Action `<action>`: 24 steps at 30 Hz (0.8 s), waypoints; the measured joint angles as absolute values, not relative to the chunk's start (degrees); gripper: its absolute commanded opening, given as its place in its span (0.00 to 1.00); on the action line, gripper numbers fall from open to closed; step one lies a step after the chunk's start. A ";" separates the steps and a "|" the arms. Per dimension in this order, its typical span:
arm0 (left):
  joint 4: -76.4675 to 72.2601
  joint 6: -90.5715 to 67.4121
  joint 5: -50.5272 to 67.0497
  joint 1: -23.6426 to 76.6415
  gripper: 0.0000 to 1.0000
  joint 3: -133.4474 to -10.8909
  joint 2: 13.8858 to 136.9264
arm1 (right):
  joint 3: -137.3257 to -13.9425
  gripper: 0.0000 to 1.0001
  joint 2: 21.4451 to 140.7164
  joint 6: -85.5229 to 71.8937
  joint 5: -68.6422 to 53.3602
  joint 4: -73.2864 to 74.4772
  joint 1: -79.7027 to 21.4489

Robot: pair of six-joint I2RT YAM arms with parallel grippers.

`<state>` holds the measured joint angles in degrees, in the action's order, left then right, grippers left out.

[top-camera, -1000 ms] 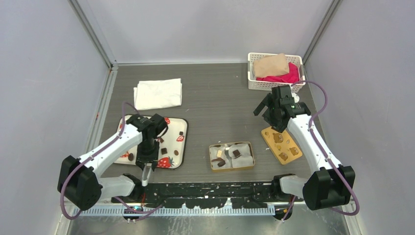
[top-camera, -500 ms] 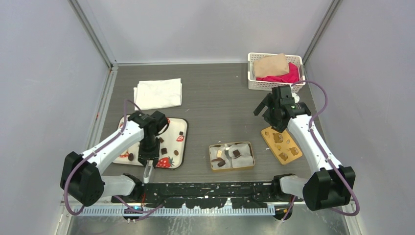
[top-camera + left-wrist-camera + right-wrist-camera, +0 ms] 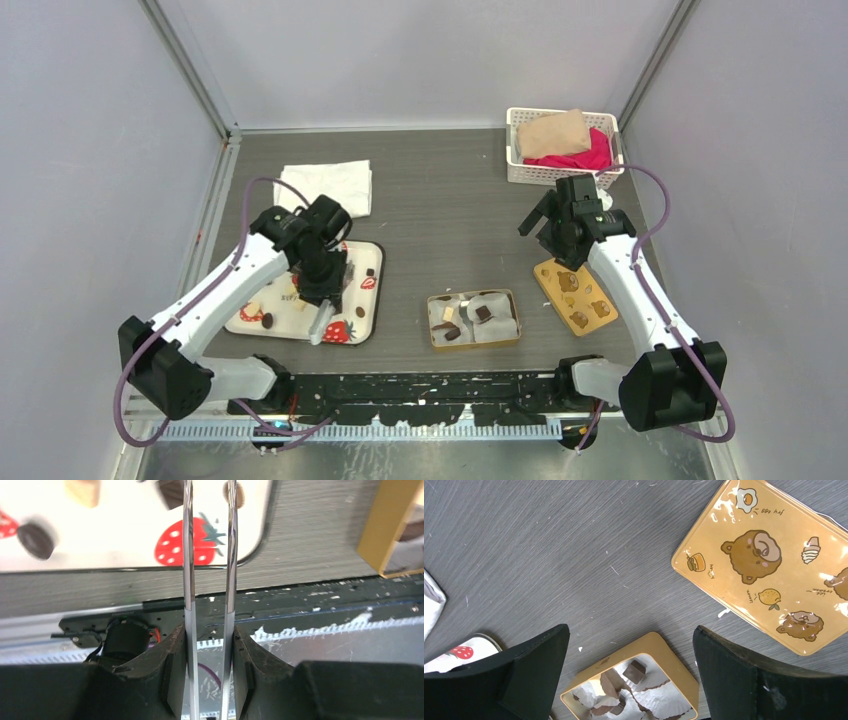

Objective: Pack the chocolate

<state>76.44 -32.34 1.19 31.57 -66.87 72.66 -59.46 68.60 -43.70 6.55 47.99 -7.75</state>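
Two black left jaws were clenched on thin silver metal tweezers (image 3: 188,555). The blades stood a little apart and ran out of the wrist view at its top, so whether their tips gripped anything could not be told. Beneath the blades lay a white rounded tray printed with red strawberries (image 3: 125,540). On it sat loose chocolate (image 3: 36,540): a round dark piece, a dark square and a cream-white block. To the tray's right, near but not touching, an open golden rectangular tin (image 3: 390,525) lined with white paper cups held more chocolate. The right jaws hung released, spread wide, above the dark grey wood-grain bench (image 3: 450,210). They were near the far corner of a flat golden-yellow lid drawn with brown bears (image 3: 774,580), which lay right of the tin and apart from it. Farther off, a white slotted plastic basket (image 3: 550,173) with pink and tan cloth stood at the far right. A folded white cloth (image 3: 325,190) lay beyond the tray.
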 measured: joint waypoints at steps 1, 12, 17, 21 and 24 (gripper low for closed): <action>75.92 -32.14 1.34 33.17 0.00 -67.90 72.86 | -59.46 0.99 68.60 -43.70 6.57 48.01 -7.75; 63.75 -26.92 9.39 55.66 0.00 -75.75 80.31 | -59.46 0.99 67.37 -43.64 7.60 48.80 -7.75; 60.82 -22.74 14.24 59.59 0.00 -78.13 86.78 | -59.46 0.99 65.17 -43.59 8.36 49.65 -7.75; 58.81 -20.23 16.99 61.91 0.00 -79.92 91.72 | -59.44 0.99 63.64 -43.59 8.88 50.43 -7.75; 57.21 -18.65 19.05 62.70 0.00 -81.10 94.48 | -59.44 0.99 62.92 -43.53 9.34 51.53 -7.75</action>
<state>57.21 -18.65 19.05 62.70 -81.10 94.48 -59.44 62.92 -43.53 9.34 51.53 -7.75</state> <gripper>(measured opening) 0.344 0.990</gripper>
